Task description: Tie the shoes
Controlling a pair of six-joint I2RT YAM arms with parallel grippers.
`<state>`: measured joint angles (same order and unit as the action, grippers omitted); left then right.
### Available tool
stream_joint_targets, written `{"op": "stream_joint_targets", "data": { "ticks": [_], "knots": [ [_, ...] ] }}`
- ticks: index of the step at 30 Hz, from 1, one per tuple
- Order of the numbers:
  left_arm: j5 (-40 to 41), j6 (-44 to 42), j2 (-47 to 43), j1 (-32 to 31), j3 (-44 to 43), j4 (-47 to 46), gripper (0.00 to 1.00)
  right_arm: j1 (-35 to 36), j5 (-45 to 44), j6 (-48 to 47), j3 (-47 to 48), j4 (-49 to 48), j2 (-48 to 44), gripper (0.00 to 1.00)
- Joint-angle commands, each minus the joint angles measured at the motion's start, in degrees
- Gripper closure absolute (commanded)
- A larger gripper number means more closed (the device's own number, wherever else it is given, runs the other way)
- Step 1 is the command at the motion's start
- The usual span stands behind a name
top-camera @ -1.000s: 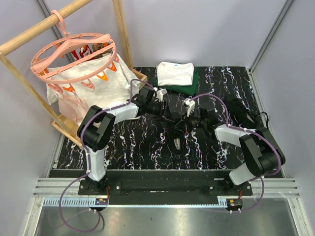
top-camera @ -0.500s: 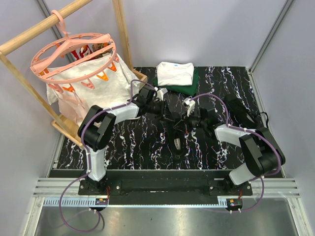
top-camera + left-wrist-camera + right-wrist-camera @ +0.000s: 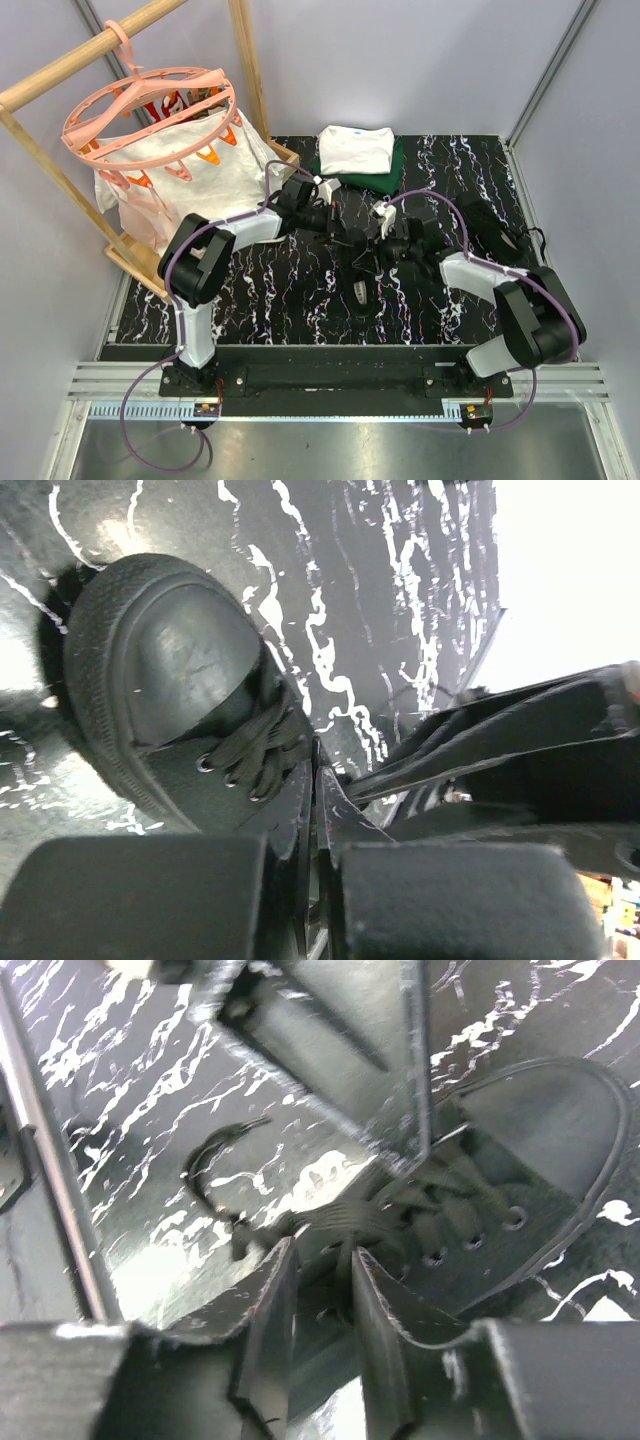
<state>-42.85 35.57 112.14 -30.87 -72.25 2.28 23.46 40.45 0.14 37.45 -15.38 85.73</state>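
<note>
The shoe (image 3: 360, 272), a small black lace-up sneaker, lies mid-table with its pale grey patch toward the arms. Both grippers meet over its laced part. My left gripper (image 3: 346, 238) comes in from the left. In the left wrist view its fingers (image 3: 316, 772) are pressed together beside the eyelets, with a thin black lace (image 3: 316, 748) rising from between the tips. My right gripper (image 3: 376, 247) comes in from the right. Its fingers (image 3: 320, 1258) stand apart over the laces (image 3: 350, 1222), and a strand runs loosely through the gap. The toe cap (image 3: 180, 665) faces away.
Folded white and dark green clothes (image 3: 357, 152) lie at the table's back edge. A wooden rack (image 3: 60, 170) with a pink ring hanger (image 3: 150, 100) and a white bag (image 3: 200, 185) stands at the left. A black object with cables (image 3: 492, 228) sits at the right.
My left gripper has closed at the shoe's laces. My right gripper, shut before, has opened, and its arm has shifted slightly right.
</note>
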Motion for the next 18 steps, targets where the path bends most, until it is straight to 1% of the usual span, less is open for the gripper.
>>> {"op": "stream_joint_targets", "data": {
  "ticks": [1, 2, 3, 4, 6, 7, 9, 11, 13, 14, 15, 18],
  "knots": [
    [1.3, -4.9, -3.1, 1.4, -1.2, 1.9, 1.00, -0.3, 3.9, -6.6, 4.8, 11.2, -7.2, 0.55],
    [1.4, -5.4, -3.4, 1.5, -1.3, 2.2, 1.00, -0.3, 4.5, -8.4, 5.5, 13.0, -7.9, 0.45],
    [1.5, -5.7, -3.7, 1.6, -1.5, 2.5, 1.00, -0.3, 5.0, -9.2, 6.8, 14.7, -8.4, 0.40],
    [1.6, -6.0, -3.9, 1.9, -1.6, 2.7, 1.00, -0.3, 6.1, -10.1, 7.5, 18.4, -9.3, 0.38],
    [2.4, -7.3, -5.2, 1.9, -1.4, 2.8, 1.00, -0.3, 7.3, -13.4, 9.2, 21.3, -9.9, 0.31],
    [2.7, -8.3, -5.9, 1.9, -1.2, 2.6, 1.00, -0.1, 8.1, -15.6, 9.8, 23.9, -10.1, 0.29],
    [4.4, -9.3, -7.7, 1.9, -0.7, 2.8, 1.00, 0.6, 8.2, -17.5, 11.7, 26.4, -10.1, 0.27],
    [6.4, -9.8, -9.2, 2.1, -0.2, 3.6, 1.00, 2.6, 8.2, -20.1, 12.9, 29.3, -9.4, 0.27],
    [6.6, -9.7, -9.8, 2.5, 0.8, 4.6, 1.00, 4.9, 6.5, -22.2, 14.6, 30.8, -8.5, 0.26],
    [6.7, -10.1, -9.9, 2.6, 0.8, 5.6, 1.00, 7.9, 5.7, -23.0, 14.9, 31.0, -8.1, 0.27],
    [7.6, -10.4, -10.1, 2.6, 1.1, 6.4, 1.00, 9.4, 4.9, -23.7, 15.5, 31.0, -7.6, 0.27],
    [8.9, -11.7, -10.5, 2.7, 2.4, 7.8, 1.00, 15.6, 0.6, -26.2, 17.6, 30.7, -3.3, 0.28]
  ]
}}
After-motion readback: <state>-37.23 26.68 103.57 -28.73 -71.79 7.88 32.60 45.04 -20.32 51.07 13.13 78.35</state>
